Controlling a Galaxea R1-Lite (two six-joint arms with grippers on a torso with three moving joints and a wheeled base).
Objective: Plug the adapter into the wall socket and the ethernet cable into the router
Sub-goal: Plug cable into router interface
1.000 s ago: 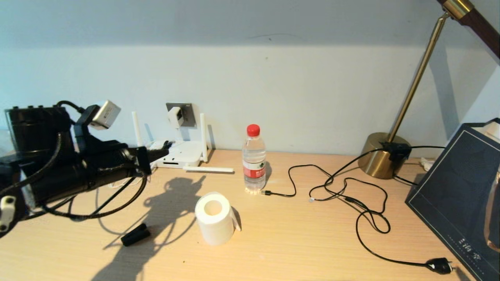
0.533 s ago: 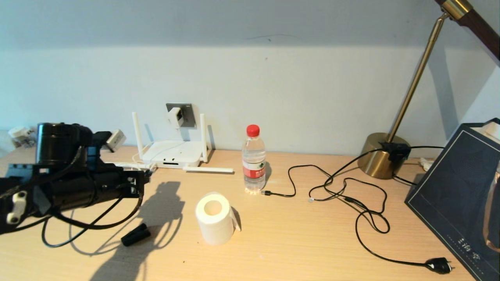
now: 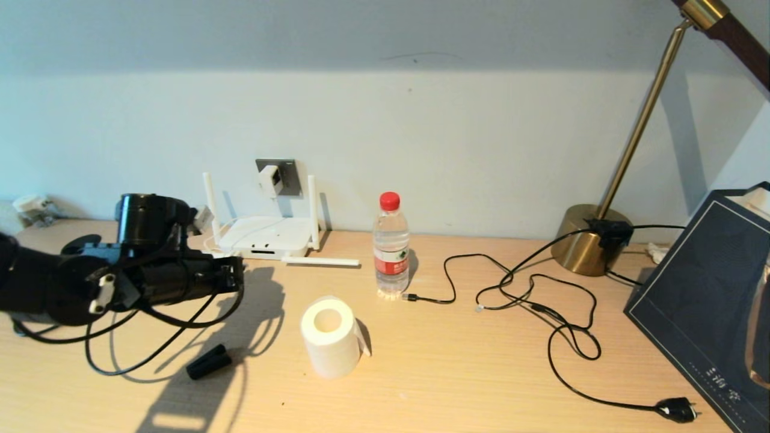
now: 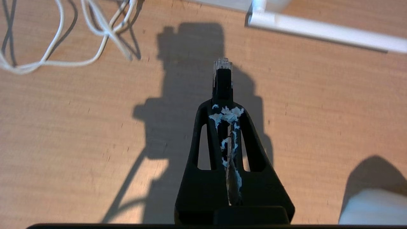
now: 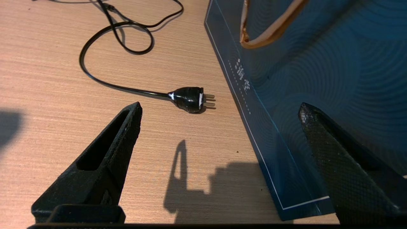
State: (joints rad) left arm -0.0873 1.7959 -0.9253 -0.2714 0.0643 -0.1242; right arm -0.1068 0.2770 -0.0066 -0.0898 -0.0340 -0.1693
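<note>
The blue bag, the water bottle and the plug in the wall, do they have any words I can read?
Blue bag: pale Chinese characters and a dotted line near its bottom edge, too small to read.
Water bottle: a red label with white print, too blurred to read.
Plug in the wall: a dark label, no letters I can make out.
Nothing else shows any writing.

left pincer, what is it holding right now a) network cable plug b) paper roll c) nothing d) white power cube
a: in the left wrist view the left pincer is shut on the ethernet cable, its clear plug tip sticking out past the fingertips above the table.
</note>
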